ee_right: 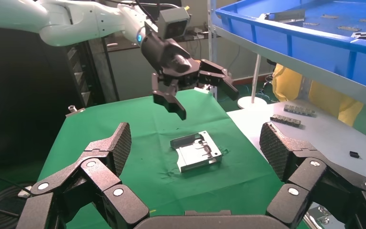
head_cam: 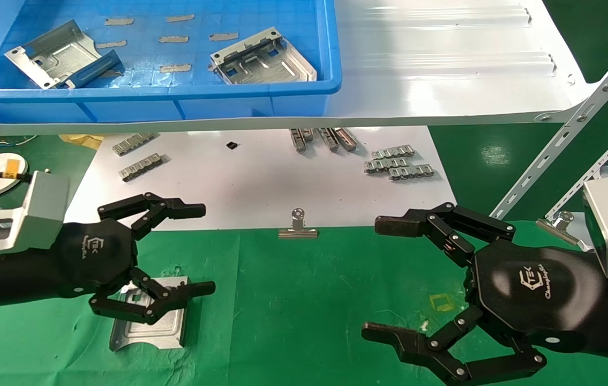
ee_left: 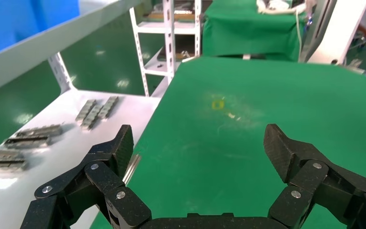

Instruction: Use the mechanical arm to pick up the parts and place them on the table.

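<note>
Closest to me, the right gripper [head_cam: 370, 279] hangs high over the green table [head_cam: 304, 300] with its jaws spread wide and nothing between them; it looks parked, kept off to its own side so the other arm has room. Across from it the left gripper [head_cam: 207, 249] hovers well above a silver part [head_cam: 167, 327] that lies flat on the cloth, jaws wide open too and clear of the metal. The right wrist view makes that plain: the left gripper [ee_right: 205, 98] sits in the air above the part [ee_right: 198, 152], not touching it. I would judge this piece as delivered. Beyond the cloth a white board [head_cam: 250, 182] carries small grey link strips [head_cam: 400, 163], pinned at its near edge by a binder clip [head_cam: 297, 228], presumably so it cannot slide. Farthest back, up on the white shelf [head_cam: 443, 69], the blue bin [head_cam: 175, 96] holds two more parts [head_cam: 263, 59], so the left arm probably has to reach up there next.
</note>
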